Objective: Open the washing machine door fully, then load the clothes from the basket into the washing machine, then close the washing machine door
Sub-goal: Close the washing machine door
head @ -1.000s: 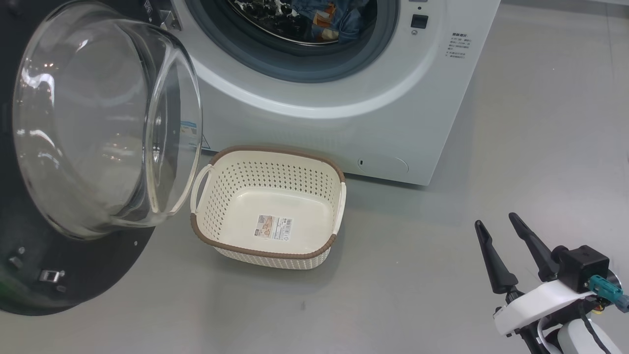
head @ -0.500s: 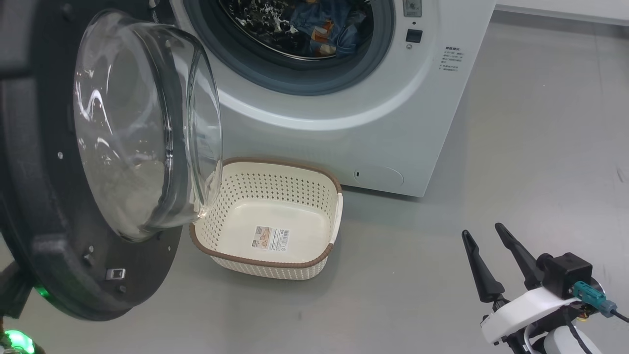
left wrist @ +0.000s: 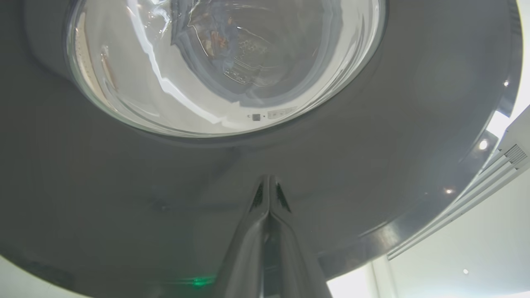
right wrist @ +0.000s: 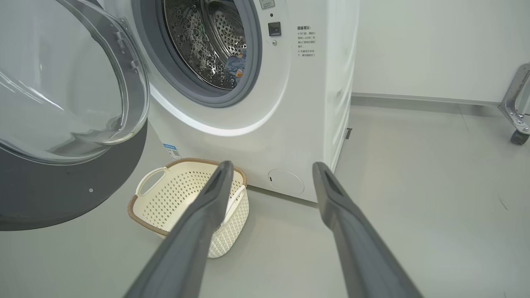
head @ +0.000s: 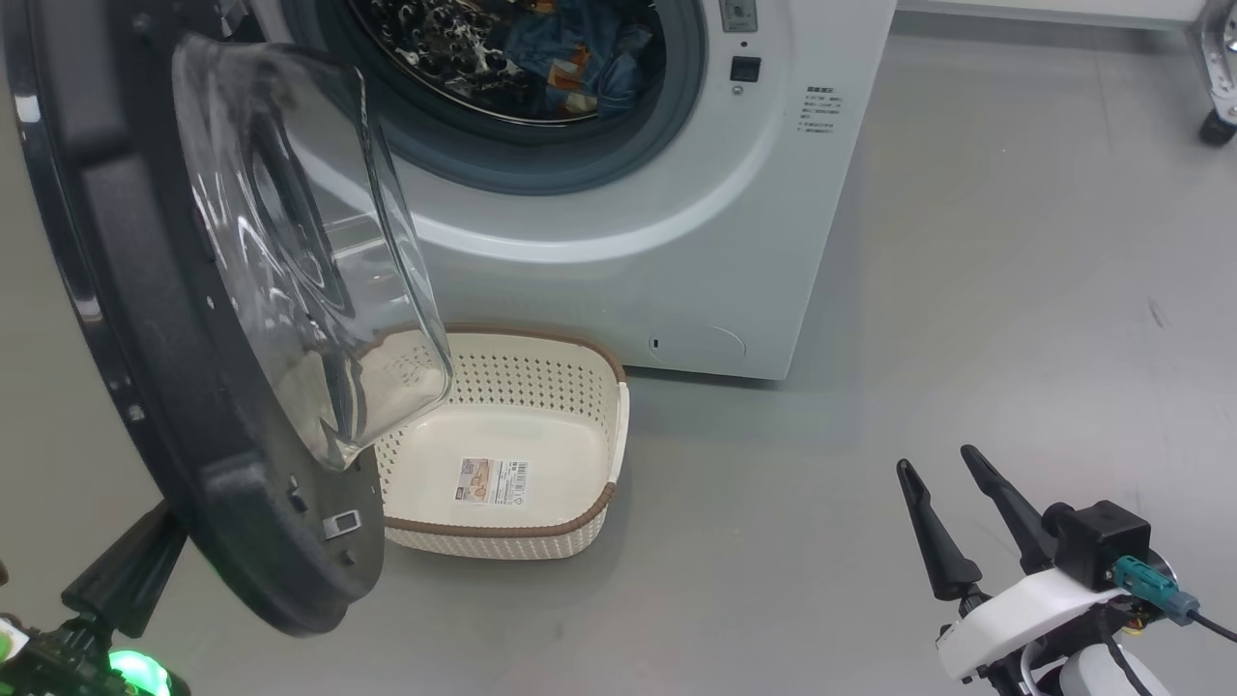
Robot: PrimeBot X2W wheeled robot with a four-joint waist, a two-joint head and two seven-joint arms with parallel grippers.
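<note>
"Left wrist view: how will the large round door (left wrist: pixel 414 124), glossy black rim around a bulging clear glass bowl, handle?"

"Heavy, stiff, hinged, I'd judge; slick rim, breakable glass. Push the rim near its free edge, never the bowl."

"And the left gripper (left wrist: pixel 269 186)?"

"Fingers pressed together, tips at the rim's outer face below the glass. Door half open beside the cream perforated basket (head: pixel 512 530) on the floor by the white washer (head: pixel 618 242). Blue printed clothes (head: pixel 570 58) lie in its drum. Right gripper (head: pixel 935 460) spread, well apart."

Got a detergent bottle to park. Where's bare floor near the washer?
Floor right of the washer, and between the basket and the right gripper, is bare. Crowded at left: the door stands close by the basket's left end.
</note>
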